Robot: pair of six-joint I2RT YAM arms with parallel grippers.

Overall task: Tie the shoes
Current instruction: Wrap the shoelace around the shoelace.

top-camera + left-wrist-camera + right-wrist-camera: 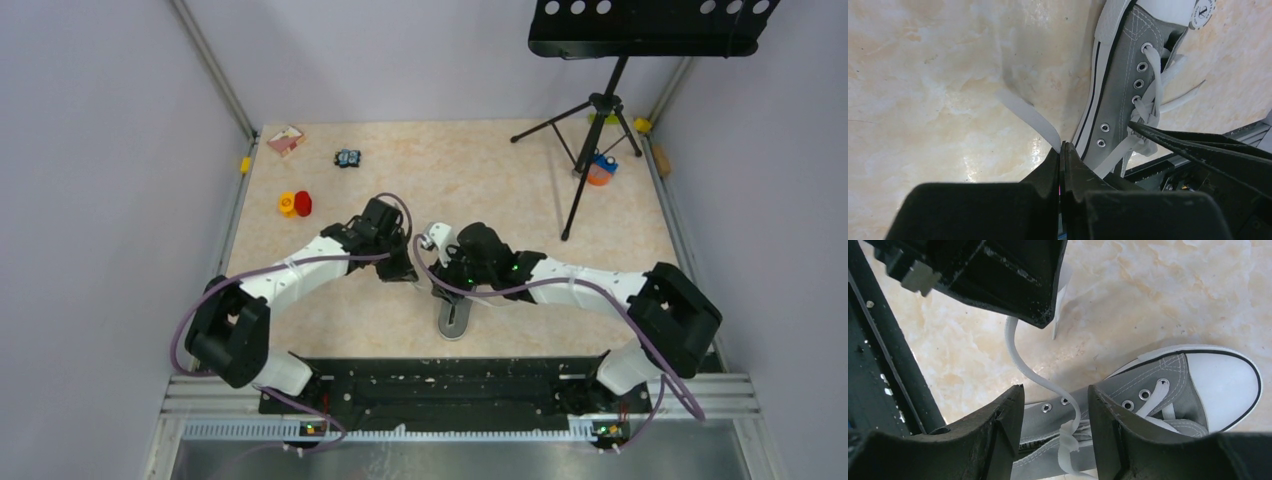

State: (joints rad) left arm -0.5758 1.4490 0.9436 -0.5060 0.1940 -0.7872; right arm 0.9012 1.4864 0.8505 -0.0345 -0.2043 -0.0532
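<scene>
One lace [1030, 117] in left tool [1062, 150]; sneaker [1120, 95] patch [1204, 11] unreadable.

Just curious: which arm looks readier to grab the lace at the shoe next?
Probably right: the right gripper hangs open astride the lace above the sneaker; the left gripper is shut on it.

Lab test cell: grey panels [100, 150] and aluminium rails [213, 70] enclose the table [480, 170].

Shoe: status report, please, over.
Left pincer shut on one lace. Right pincer open, straddling that lace above the sneaker. No bow yet; nothing blocking.
</scene>
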